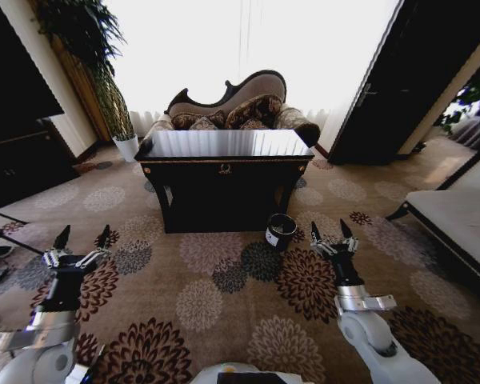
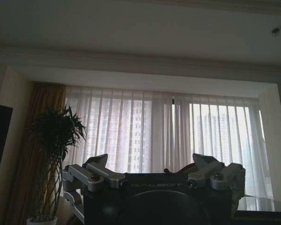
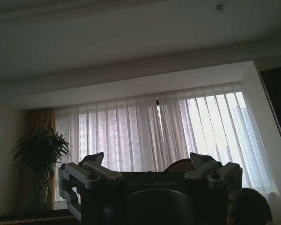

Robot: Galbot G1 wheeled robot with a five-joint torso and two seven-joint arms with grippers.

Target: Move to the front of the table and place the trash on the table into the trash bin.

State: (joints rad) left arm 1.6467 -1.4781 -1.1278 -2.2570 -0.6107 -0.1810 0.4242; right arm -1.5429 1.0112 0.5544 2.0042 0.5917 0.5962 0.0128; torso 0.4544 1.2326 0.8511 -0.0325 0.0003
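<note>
The black table (image 1: pixel 224 170) with gold trim stands ahead at the middle of the room, and window glare covers its glossy top. I cannot make out the trash on that top. The trash bin (image 1: pixel 281 232), a small black cylinder with a white label, sits on the carpet by the table's front right leg. My left gripper (image 1: pixel 83 238) is held low at the left, open and holding nothing. My right gripper (image 1: pixel 330 232) is open just right of the bin. Both wrist views look past open fingers (image 2: pixel 99 162) (image 3: pixel 94 159) toward the curtained window.
A curved sofa (image 1: pixel 240 108) stands behind the table. A white plant pot (image 1: pixel 126 147) is at the back left, a pale bench (image 1: pixel 456 216) at the right, and dark furniture (image 1: pixel 16 152) at the left. Patterned carpet (image 1: pixel 224 296) lies open between me and the table.
</note>
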